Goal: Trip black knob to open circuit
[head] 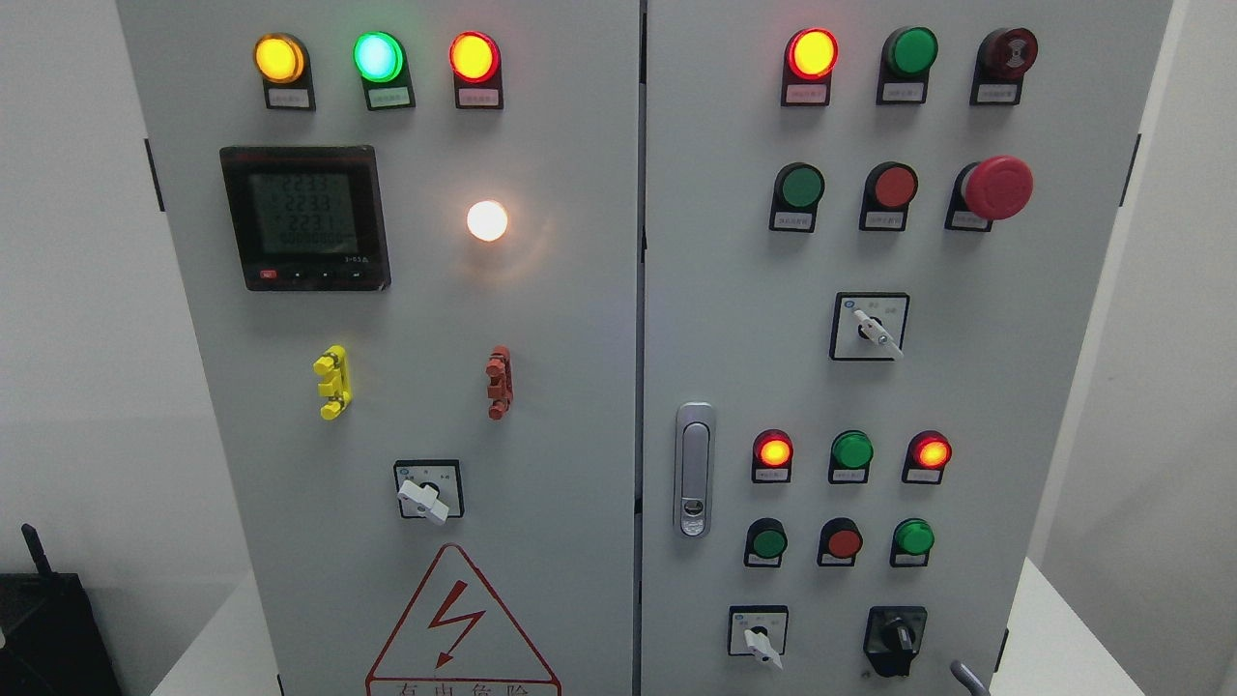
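The black knob [895, 638] sits on a black base at the lower right of the grey cabinet's right door [734, 319], its pointer standing roughly upright. Just right of it, at the bottom edge, a thin grey curved tip [969, 679] pokes into view. It looks like a sliver of my right hand, a short way from the knob and not touching it. Nothing more of that hand shows. My left hand is out of view.
White-handled selector switches [877, 333] [761, 645] [423, 499], lit lamps, push buttons, a red mushroom stop button [996, 188] and a door latch [694, 470] cover the doors. A digital meter [304, 217] is on the left door. A black object [48, 628] stands at the lower left.
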You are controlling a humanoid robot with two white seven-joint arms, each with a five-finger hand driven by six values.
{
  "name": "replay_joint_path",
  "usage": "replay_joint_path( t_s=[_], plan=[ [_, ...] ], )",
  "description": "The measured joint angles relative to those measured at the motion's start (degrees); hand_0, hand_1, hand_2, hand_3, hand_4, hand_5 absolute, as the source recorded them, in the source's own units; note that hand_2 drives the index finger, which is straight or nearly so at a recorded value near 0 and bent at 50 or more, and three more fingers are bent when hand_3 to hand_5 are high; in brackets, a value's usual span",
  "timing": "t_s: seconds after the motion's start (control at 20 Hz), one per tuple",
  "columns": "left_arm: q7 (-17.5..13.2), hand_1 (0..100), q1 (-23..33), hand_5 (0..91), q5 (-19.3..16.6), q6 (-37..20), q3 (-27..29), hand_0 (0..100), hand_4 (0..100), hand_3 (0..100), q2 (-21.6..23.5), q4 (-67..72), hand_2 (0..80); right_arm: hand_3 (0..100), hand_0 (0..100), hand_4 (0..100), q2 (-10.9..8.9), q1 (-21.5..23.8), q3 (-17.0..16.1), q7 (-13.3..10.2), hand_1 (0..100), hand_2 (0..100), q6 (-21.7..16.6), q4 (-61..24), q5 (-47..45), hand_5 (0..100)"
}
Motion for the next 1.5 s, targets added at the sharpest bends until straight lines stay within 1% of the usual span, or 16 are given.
replay_joint_path(
  t_s=[0.35, 0.9, 1.5],
  plan=[
    [0.00, 39, 0.00, 0.0, 0.00, 0.00, 0.00, 12, 0, 0, 0.00, 0.00, 0.0, 96, 0, 84, -0.03, -0.37, 0.06, 0.00, 10, 0, 0.00, 0.67, 0.00, 68],
    [0.00, 39, 0.00, 0.0, 0.00, 0.00, 0.01, 12, 0, 0, 0.00, 0.00, 0.0, 95, 0, 84, 0.08, -0.61, 1.98, 0.04, 10, 0, 0.01, 1.14, 0.07, 68],
    [0.00, 39, 0.00, 0.0, 0.00, 0.00, 0.00, 12, 0, 0, 0.00, 0.00, 0.0, 95, 0, 84, 0.27, -0.97, 2.92, 0.03, 10, 0, 0.02, 1.21, 0.20, 67]
  ],
)
